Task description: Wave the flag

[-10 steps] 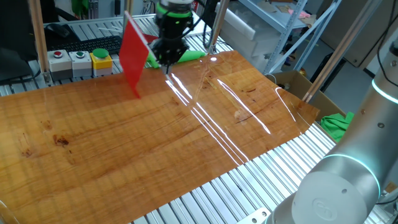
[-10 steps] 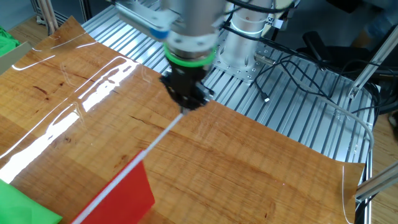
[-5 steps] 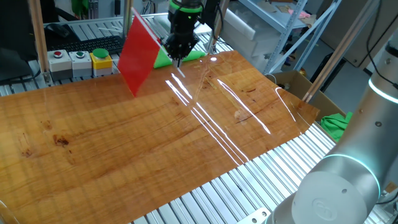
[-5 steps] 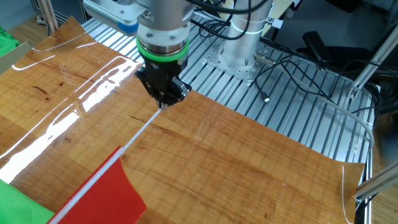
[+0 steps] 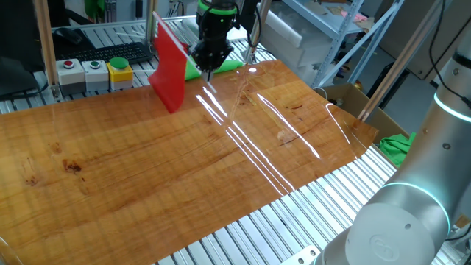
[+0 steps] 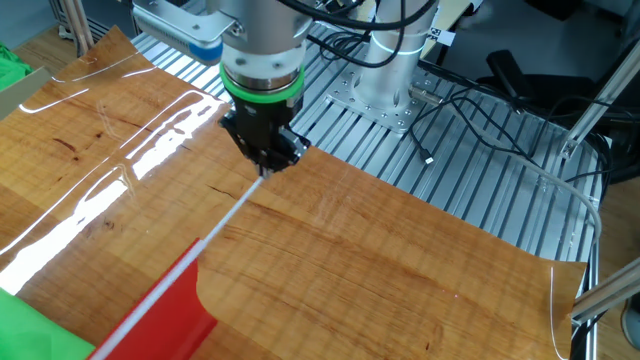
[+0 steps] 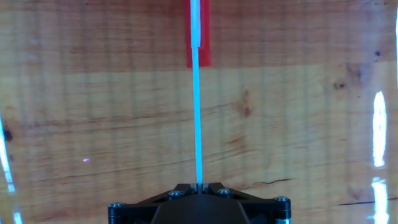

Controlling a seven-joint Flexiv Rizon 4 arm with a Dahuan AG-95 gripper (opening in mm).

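a robot lab: wood table (image 5: 147,169) on ribbed metal rails (image 6: 470,180), button boxes (image 5: 94,72) & keyboard (image 5: 110,51) at 11 o'clock, loose cables (image 6: 500,100), storage shelves (image 5: 331,29) at 1 o'clock.

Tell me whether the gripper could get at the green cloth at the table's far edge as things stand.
Probably not yet: the gripper is well above and away from the green cloth, and its fingers are shut on the flag stick, so it would have to set the flag down first.
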